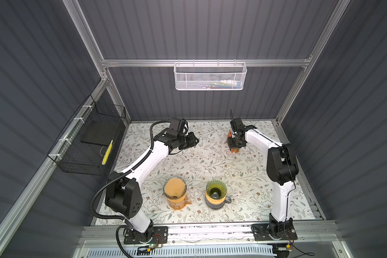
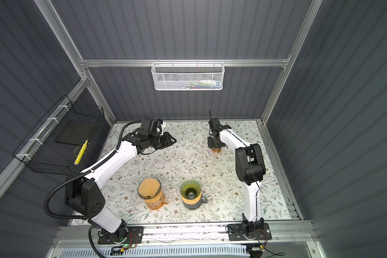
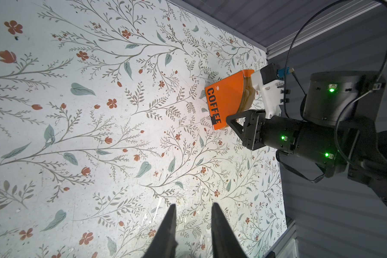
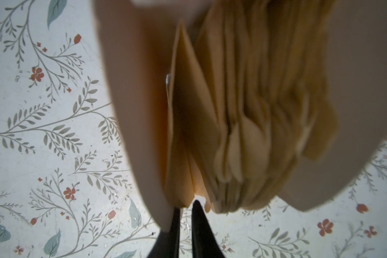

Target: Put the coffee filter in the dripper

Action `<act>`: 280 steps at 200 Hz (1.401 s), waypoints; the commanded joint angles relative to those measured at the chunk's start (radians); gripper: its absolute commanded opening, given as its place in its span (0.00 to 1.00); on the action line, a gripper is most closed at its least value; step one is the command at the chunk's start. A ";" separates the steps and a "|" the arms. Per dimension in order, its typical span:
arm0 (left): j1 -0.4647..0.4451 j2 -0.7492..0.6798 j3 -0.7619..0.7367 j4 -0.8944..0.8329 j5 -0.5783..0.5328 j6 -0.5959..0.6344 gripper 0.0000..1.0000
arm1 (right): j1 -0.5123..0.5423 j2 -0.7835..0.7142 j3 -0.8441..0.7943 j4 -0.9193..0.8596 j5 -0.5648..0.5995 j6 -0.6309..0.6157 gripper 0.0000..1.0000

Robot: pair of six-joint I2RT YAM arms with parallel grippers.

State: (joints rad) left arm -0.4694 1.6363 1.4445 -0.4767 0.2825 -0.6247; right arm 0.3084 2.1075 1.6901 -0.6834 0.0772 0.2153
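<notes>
The table [image 1: 244,189], covered in a pale sheet printed with leafy twigs and small red flowers, carries three things. An orange box [image 3: 227,100] lettered COFFEE stands on it right at the jaws of the right gripper [image 4: 186,206], its open mouth packed with brown paper, and well ahead of the left gripper [image 3: 193,204] across bare print. Well apart from both pairs of jaws, back toward the arm bases, an orange jug [image 1: 177,204] topped by a paper-lined glass cone and a handled cup [image 1: 216,204] topped by a green ribbed dripper [image 1: 216,189] stand side by side.
</notes>
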 commanded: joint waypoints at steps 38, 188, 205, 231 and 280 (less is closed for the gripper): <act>0.008 0.004 0.017 -0.010 0.015 -0.007 0.28 | -0.005 0.019 0.025 0.000 0.001 -0.010 0.15; 0.008 -0.006 0.012 -0.007 0.015 -0.009 0.28 | -0.005 -0.021 -0.012 0.001 0.001 0.013 0.00; 0.008 -0.010 0.009 -0.003 0.018 -0.009 0.28 | -0.005 -0.046 -0.038 0.006 -0.002 0.022 0.00; 0.008 -0.019 0.000 0.001 0.021 -0.010 0.28 | -0.004 -0.073 -0.072 0.008 -0.004 0.029 0.00; 0.008 -0.030 -0.013 0.007 0.022 -0.011 0.28 | -0.003 -0.083 -0.083 0.010 -0.011 0.032 0.08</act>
State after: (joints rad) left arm -0.4694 1.6363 1.4441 -0.4759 0.2863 -0.6250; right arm 0.3073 2.0483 1.6131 -0.6716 0.0742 0.2367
